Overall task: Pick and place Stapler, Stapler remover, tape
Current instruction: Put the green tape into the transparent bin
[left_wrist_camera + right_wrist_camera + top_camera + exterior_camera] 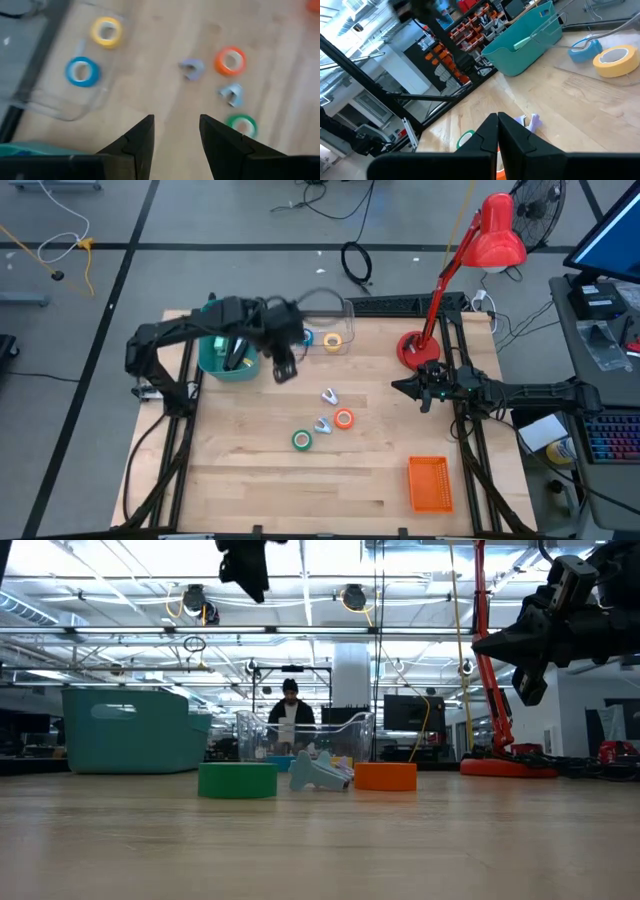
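Note:
Four tape rolls lie flat. The blue tape and the yellow tape lie in a clear container. The orange tape and the green tape rest on the table. Two pale blue-grey staple removers lie by them, one between the two tapes and one behind. I cannot make out a stapler. My left gripper hangs open, high above the table, between the container and the removers. My right gripper is shut and waits raised near the right edge.
A teal bin stands at the far left, beside the clear container. A red desk lamp has its base at the far right, close to my right arm. An orange basket sits near the right front corner. Bare wood lies along the near edge.

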